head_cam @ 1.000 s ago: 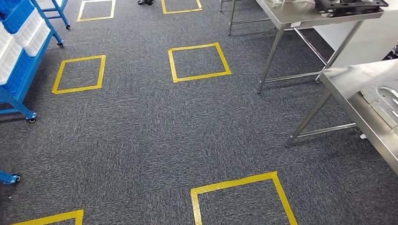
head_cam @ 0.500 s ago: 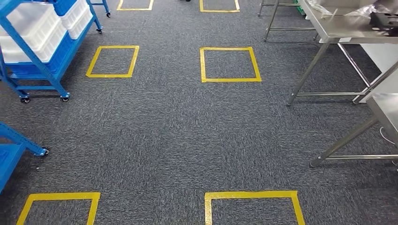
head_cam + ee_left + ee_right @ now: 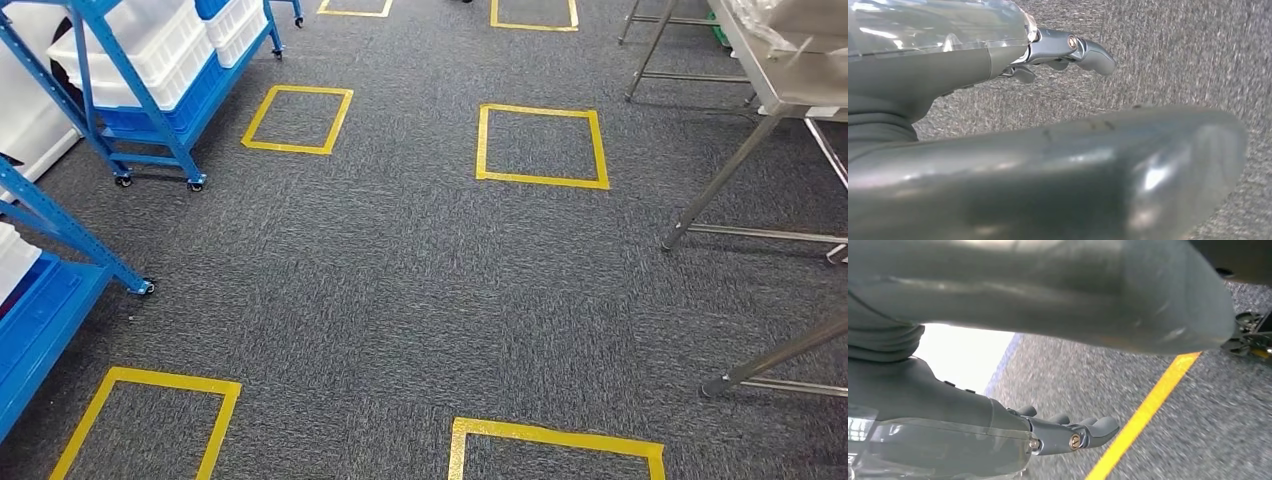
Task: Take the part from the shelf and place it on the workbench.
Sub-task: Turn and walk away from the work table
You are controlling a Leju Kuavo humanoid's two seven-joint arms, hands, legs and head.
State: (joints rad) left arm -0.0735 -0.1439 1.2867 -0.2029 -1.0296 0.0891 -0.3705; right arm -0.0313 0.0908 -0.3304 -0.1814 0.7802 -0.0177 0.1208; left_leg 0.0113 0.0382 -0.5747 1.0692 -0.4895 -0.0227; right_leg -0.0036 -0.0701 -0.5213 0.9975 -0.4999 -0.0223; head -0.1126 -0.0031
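Grey carpet (image 3: 400, 290), yellow tape squares (image 3: 541, 146); left hand (image 3: 998, 125), right hand (image 3: 1013, 390) empty, fingers apart.

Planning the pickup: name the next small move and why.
Probably turn further left toward the blue shelf with the white bins. It sits at the head view's left edge, and the left hand and right hand hang empty over carpet.

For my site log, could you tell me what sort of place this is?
Probably a workshop or test lab: blue wheeled shelving holding white bins, steel workbenches, and yellow taped squares marked on grey carpet.
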